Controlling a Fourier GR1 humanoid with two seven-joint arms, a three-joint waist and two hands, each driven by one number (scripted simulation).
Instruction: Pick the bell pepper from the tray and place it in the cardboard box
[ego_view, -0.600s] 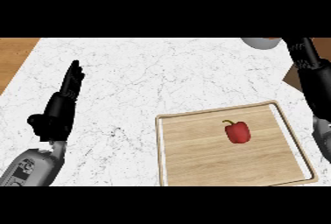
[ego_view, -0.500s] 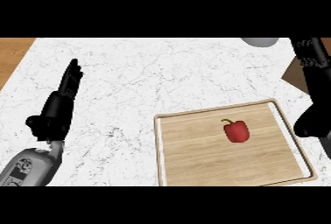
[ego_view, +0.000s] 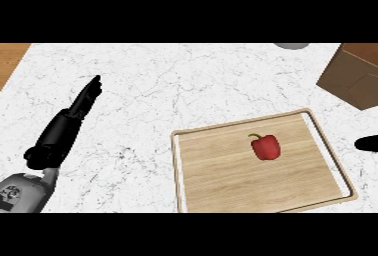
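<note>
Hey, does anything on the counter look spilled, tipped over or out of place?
Nothing stands out. The bell pepper lies intact on the wooden tray, which sits slightly askew to the counter's edge. The cardboard box sits at the far right, partly out of view.

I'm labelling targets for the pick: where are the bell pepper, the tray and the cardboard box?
bell pepper (ego_view: 266, 147): head view, middle of its red body.
tray (ego_view: 176, 170): head view, left rim.
cardboard box (ego_view: 354, 80): head view, brown flap.
</note>
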